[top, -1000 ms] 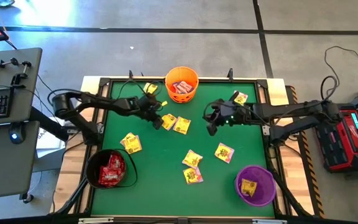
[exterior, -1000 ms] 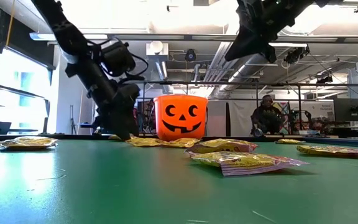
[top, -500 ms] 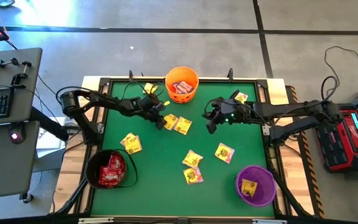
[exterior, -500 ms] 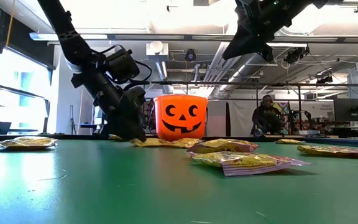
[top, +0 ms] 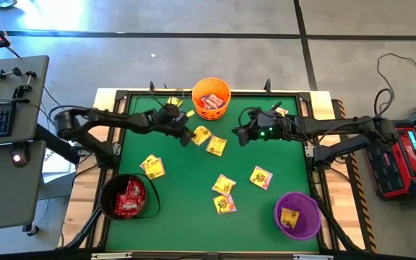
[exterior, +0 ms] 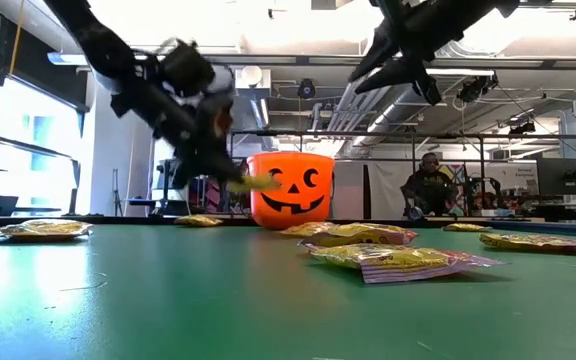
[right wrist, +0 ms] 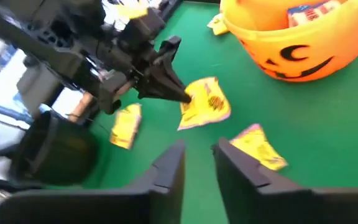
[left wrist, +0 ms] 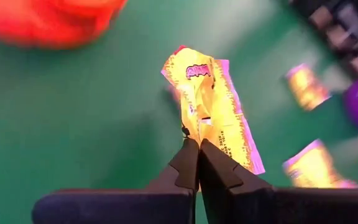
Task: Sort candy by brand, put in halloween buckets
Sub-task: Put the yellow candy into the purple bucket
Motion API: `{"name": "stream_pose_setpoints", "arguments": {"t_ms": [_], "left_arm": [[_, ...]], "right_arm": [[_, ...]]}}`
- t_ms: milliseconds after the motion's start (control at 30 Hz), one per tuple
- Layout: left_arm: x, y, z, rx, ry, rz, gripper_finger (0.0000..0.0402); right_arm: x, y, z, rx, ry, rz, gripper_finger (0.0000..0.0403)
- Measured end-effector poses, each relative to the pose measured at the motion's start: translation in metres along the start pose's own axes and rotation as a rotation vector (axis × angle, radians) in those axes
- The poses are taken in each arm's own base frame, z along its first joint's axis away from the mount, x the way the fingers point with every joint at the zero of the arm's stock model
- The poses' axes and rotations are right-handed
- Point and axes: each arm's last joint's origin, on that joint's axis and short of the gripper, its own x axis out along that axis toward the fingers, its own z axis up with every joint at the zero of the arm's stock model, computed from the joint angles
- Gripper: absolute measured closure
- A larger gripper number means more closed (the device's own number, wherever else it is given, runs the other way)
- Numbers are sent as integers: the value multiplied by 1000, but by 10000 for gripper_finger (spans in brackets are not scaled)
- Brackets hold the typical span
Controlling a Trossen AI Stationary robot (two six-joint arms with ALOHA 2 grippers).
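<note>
Packet (left wrist: 209, 109), pinched by the left gripper (left wrist: 194, 144), hangs lengthwise beyond its tips, opposite the slightly parted, empty right gripper (right wrist: 196, 158).

No readable text on any candy packet (left wrist: 211, 112).
</note>
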Motion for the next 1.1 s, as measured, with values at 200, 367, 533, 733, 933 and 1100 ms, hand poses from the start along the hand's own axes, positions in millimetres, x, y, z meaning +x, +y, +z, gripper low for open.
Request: {"name": "stream_pose_setpoints", "arguments": {"t_ms": [200,367,533,733,933,1100], "left_arm": [[-36,-26,30,103,-279,-128,401],[-56,-42,42,129,-452,-168,401],[-62,-53,48,96,-520,-209,401],[-68,-81,70,180,-574,-229,401],[-67,-91,81,231,-549,-158,401],[-67,-95,83,244,-557,-176,401]], "right_arm": [[-1,9,10,131,-51,144,237],[-3,18,20,184,-143,244,195],[-4,19,24,197,-221,225,190],[8,26,28,121,-305,288,190],[13,31,34,104,-438,297,190],[12,31,36,41,-486,265,211]]}}
